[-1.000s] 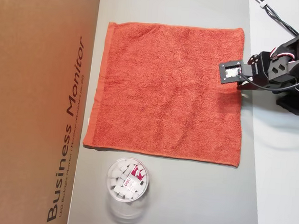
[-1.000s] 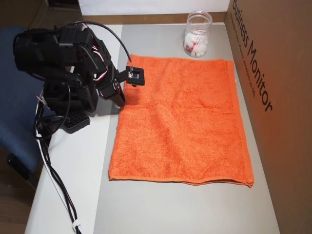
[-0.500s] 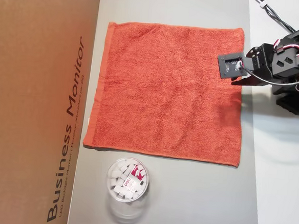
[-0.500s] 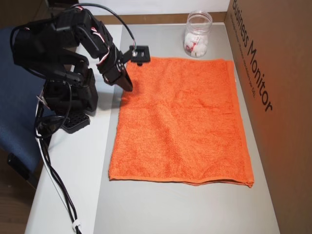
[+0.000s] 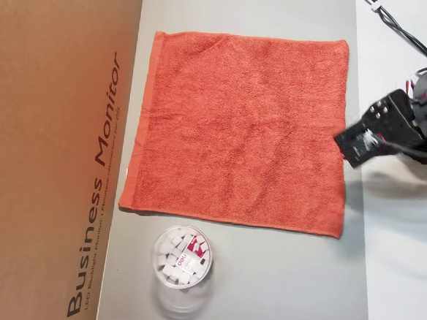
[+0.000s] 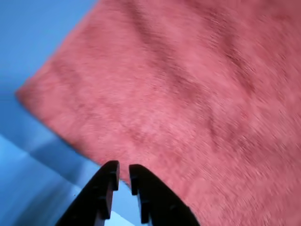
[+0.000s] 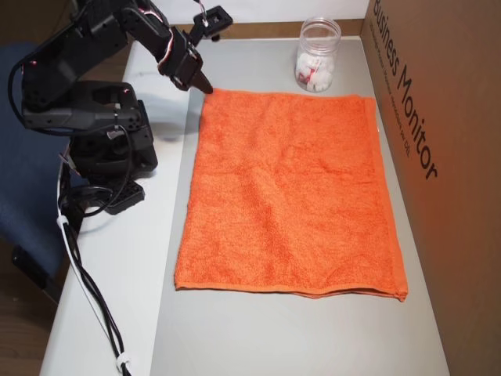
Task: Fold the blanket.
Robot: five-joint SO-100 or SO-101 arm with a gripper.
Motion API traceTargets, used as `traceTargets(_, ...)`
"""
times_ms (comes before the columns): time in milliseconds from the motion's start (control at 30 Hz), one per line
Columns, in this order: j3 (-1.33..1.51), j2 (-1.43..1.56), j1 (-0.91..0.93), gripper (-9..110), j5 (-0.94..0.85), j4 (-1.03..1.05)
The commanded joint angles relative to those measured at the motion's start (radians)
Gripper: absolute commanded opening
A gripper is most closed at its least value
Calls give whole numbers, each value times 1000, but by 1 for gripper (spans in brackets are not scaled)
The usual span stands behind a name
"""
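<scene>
Jaws are sitting nearly pressed together in the wrist view, with only a thin slit between the two black fingertips and nothing pinched in it. The gripper [image 6: 123, 178] is entering that view from the bottom edge, left of centre, and its tips are pointing at the lower edge of the blanket [image 6: 188, 94], which is filling the upper right of the frame, blurred. Blue-tinted bare surface is occupying the left side and lower left corner of that view.

In an overhead view, the gripper [image 7: 205, 86] is hanging in the upper left of the frame, just beside the blanket's [image 7: 290, 196] upper left corner; whether it is touching the cloth cannot be told. The arm's black body [image 7: 94, 125] is standing on the white table [image 7: 117, 266] at the left, with cables trailing down toward the bottom edge.

The blanket is lying flat and folded in half on the grey mat [image 7: 297, 337]. In an overhead view, the blanket [image 5: 238, 125] is covering the upper centre of the frame, and the arm [image 5: 399, 125] is reaching in from the right edge, its blurred end just off the cloth's right hem.

A clear jar [image 5: 182, 257] holding white pieces is standing on the mat below the blanket in that view, near the cardboard box [image 5: 53, 149] lining the left side.
</scene>
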Motion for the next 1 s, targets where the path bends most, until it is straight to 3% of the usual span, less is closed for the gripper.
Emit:
traceTargets(0, -51, -5, -83, 1, -66, -14)
traceTargets(267, -41, -5, -250, 1, -313, -14)
traceTargets(767, -46, -95, -419, 16, -311, -15)
traceTargets(967, -57, -250, -442, 16, -310, -195)
